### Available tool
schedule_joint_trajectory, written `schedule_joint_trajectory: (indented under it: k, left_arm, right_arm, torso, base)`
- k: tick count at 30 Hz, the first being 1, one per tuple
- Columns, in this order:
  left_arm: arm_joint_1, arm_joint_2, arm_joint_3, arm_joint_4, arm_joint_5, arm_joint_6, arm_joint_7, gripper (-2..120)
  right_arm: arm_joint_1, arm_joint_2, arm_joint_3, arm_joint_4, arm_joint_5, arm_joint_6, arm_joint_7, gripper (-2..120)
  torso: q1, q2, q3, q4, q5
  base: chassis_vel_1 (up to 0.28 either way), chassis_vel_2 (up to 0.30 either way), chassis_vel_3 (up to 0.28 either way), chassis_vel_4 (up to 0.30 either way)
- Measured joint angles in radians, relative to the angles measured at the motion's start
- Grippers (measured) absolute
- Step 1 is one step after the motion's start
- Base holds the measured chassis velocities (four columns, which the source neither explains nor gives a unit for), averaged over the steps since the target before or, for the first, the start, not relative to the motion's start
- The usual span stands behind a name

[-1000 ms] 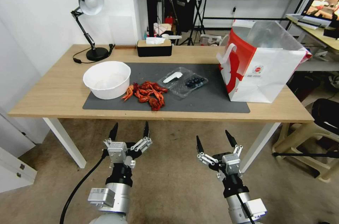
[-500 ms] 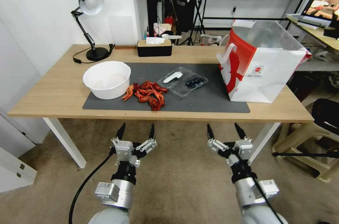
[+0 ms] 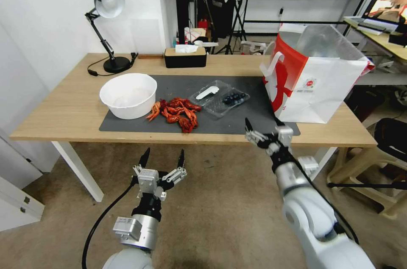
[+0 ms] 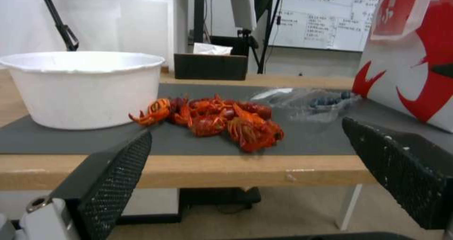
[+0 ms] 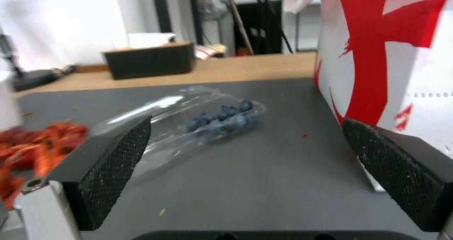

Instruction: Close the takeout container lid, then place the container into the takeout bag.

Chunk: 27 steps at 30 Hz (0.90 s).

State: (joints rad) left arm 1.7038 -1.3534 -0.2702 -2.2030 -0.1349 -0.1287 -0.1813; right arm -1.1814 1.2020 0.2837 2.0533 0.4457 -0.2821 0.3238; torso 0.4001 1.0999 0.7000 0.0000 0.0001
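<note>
The right gripper [image 3: 262, 126] hangs at the table's [image 3: 63, 108] near edge, over the front right corner of the grey mat [image 3: 246, 123], its fingers spread wide and holding nothing. Just beyond it, up the mat, lies the container [image 3: 219, 97], opened flat: the half with the blueberries [image 3: 234, 98] sits nearer the bag [image 3: 313, 78], and the lid [image 3: 207, 92] with its white spoon-shaped patch lies on the far left side of that half. The bag stands upright and open at the mat's right end, close beside the container but apart from it. Left of the container is a heap of red crayfish [image 3: 177, 113], and beyond that the white bowl [image 3: 128, 95]. The left gripper [image 3: 163, 158] hovers in front of the table, above the height of its top, fingers also wide apart and empty.
</note>
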Motion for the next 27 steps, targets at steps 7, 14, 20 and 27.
schedule_joint_trajectory:
  k: [7, 14, 20, 27]
  left_arm:
    - [-0.003, -0.005, -0.008, 0.017, 0.000, -0.006, -0.002, 100]
    - [-0.005, -0.009, -0.027, 0.045, 0.002, -0.045, 0.015, 100]
    - [-0.008, -0.006, -0.039, 0.053, -0.001, -0.050, 0.013, 100]
    - [-0.018, -0.004, -0.042, 0.063, -0.011, -0.052, 0.008, 100]
  right_arm:
    - [0.202, 0.003, -0.127, -0.085, 0.119, -0.164, 0.197, 100]
    - [0.438, 0.099, -0.257, -0.232, 0.264, -0.322, 0.462, 100]
    - [0.516, 0.141, -0.283, -0.291, 0.387, -0.403, 0.600, 100]
    - [0.553, 0.175, -0.311, -0.348, 0.475, -0.435, 0.664, 100]
  torso:
    - [0.000, 0.000, 0.000, -0.0002, -0.0004]
    - [0.000, 0.000, 0.000, 0.0001, -0.0003]
    - [0.000, 0.000, 0.000, 0.0000, -0.0003]
    - [0.000, 0.000, 0.000, 0.0000, -0.0002]
  base:
    - [0.000, 0.000, 0.000, 0.000]
    - [0.000, 0.000, 0.000, 0.000]
    - [0.000, 0.000, 0.000, 0.000]
    - [0.000, 0.000, 0.000, 0.000]
